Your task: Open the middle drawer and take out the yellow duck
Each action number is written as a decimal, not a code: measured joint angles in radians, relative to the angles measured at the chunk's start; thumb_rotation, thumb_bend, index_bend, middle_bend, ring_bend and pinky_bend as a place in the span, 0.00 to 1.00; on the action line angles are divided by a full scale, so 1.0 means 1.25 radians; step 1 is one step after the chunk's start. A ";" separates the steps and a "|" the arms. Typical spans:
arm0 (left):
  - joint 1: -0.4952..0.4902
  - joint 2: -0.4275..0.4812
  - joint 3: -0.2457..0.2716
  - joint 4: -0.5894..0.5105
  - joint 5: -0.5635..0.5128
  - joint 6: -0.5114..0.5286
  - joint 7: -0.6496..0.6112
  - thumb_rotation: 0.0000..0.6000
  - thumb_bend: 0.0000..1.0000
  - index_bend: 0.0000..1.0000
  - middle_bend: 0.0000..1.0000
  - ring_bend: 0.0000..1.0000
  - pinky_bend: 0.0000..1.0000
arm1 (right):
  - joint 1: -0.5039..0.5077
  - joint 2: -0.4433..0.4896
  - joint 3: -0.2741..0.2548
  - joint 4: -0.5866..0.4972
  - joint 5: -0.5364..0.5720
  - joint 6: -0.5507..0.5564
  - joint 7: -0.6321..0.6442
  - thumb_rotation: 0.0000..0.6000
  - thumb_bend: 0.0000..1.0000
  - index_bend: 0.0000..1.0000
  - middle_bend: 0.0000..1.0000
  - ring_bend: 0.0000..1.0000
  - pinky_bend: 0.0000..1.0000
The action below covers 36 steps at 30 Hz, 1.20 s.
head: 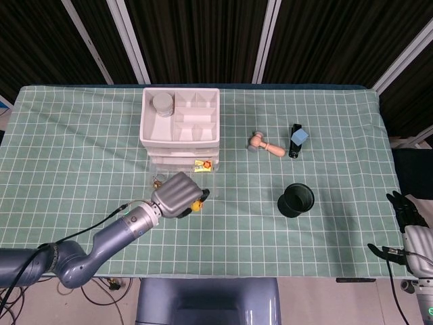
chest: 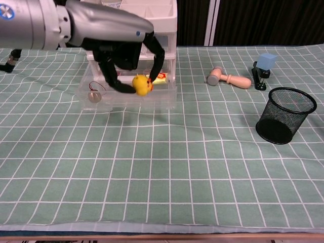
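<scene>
Nearest the robot, the right hand is hanging off the surface's edge at 4 o'clock in the head view, its dark fingers only partly showing, so whether they are spread or curled I cannot tell; nothing is seen in it.

Further in, the left hand is gripping the yellow duck between its dark fingertips, thumb on one side and fingers on the other, holding it in the air just in front of the pulled-out middle drawer. In the head view the left hand is covering most of the duck, which is peeking out at its 4 o'clock side.

The clear drawer is sticking out from the white drawer unit, and a small round metal piece with a red cord is lying at its left end, while a yellow and red packet is lying near its right end.

At 3 o'clock from the drawer, a black mesh cup is standing upright on the green checked surface, well apart from the unit. Beyond it, toward 11 o'clock, a wooden mallet is lying on its side, and just beside that a black stapler with a light blue cube on it is resting. On top of the unit, a lidded round jar is sitting in the rear left compartment.
</scene>
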 measured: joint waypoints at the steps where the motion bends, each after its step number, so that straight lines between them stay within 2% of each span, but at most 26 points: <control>1: 0.007 0.000 0.014 -0.011 0.004 0.002 0.008 1.00 0.36 0.53 1.00 1.00 1.00 | 0.000 0.000 0.000 0.000 0.000 0.000 0.000 1.00 0.00 0.00 0.00 0.00 0.21; 10: 0.051 -0.062 0.099 -0.002 -0.001 0.008 0.058 1.00 0.36 0.53 1.00 1.00 1.00 | -0.001 0.002 0.001 -0.002 0.001 0.000 0.004 1.00 0.00 0.00 0.00 0.00 0.21; 18: 0.065 -0.103 0.129 0.035 -0.018 0.008 0.098 1.00 0.36 0.54 1.00 1.00 1.00 | -0.002 0.003 0.000 -0.004 0.000 0.000 0.005 1.00 0.00 0.00 0.00 0.00 0.21; 29: 0.069 -0.158 0.158 0.083 -0.089 0.007 0.158 1.00 0.36 0.54 1.00 1.00 1.00 | -0.002 0.005 0.001 -0.007 0.003 -0.002 0.013 1.00 0.00 0.00 0.00 0.00 0.21; 32: 0.069 -0.171 0.160 0.093 -0.104 0.010 0.168 1.00 0.31 0.54 1.00 1.00 1.00 | -0.002 0.005 0.001 -0.007 0.004 -0.001 0.013 1.00 0.00 0.00 0.00 0.00 0.21; 36: 0.071 -0.176 0.156 0.096 -0.107 0.021 0.171 1.00 0.20 0.52 1.00 1.00 1.00 | -0.002 0.005 0.001 -0.007 0.004 -0.001 0.014 1.00 0.00 0.00 0.00 0.00 0.21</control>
